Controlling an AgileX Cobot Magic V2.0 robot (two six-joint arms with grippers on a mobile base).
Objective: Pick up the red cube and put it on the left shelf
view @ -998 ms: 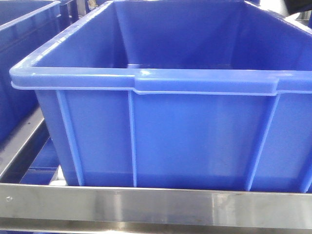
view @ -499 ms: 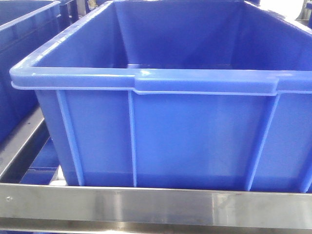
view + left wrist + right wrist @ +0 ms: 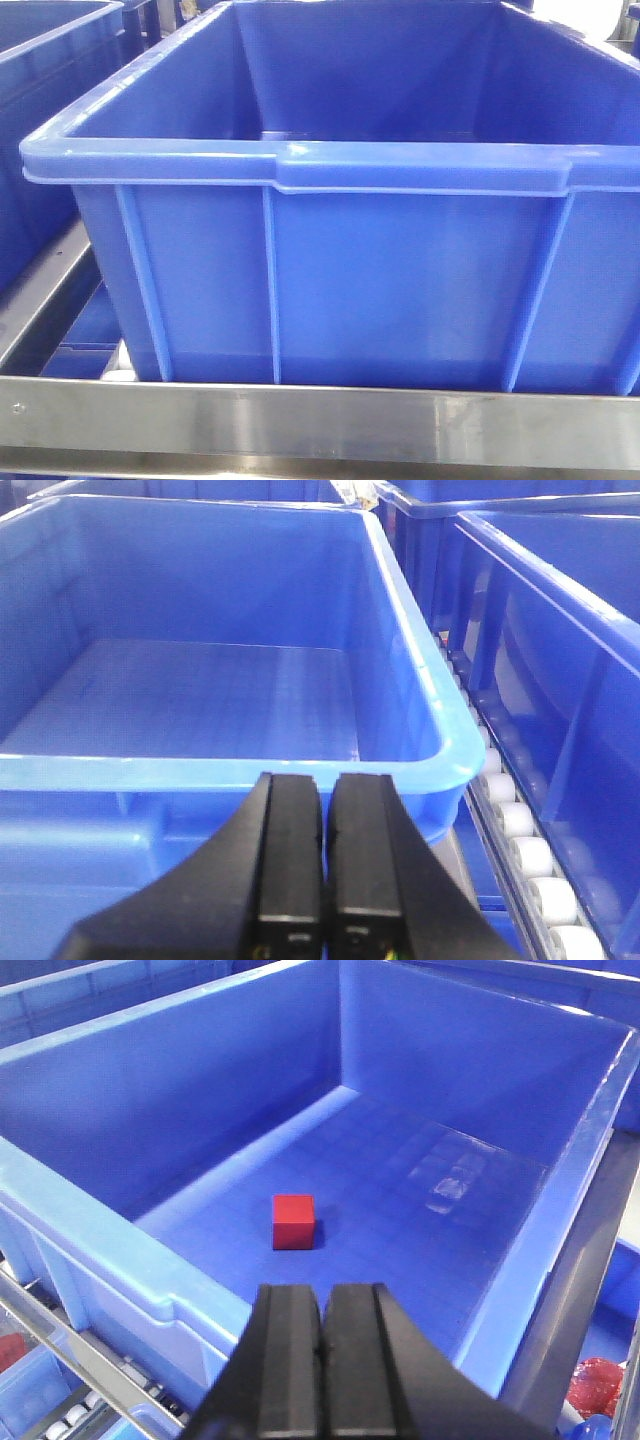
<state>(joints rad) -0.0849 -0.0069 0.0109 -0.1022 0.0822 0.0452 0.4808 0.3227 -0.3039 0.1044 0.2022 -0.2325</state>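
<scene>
Red cube (image 3: 294, 1221) is sitting on the floor of a blue crate (image 3: 90, 1220), near the front wall, untouched. Right hand (image 3: 322, 1360) is hovering above the crate rim, jaws pressed together, holding nothing. Left hand (image 3: 326, 865) is likewise closed and empty, facing an empty crate (image 3: 440, 750). Judgement: right hand should be opening before descending, squaring fingers to the cube's flat faces, clearing the rim.

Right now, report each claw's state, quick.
Left claw: closed, holding nothing.
Right claw: closed, holding nothing; the red cube lies in the blue crate ahead.
</scene>
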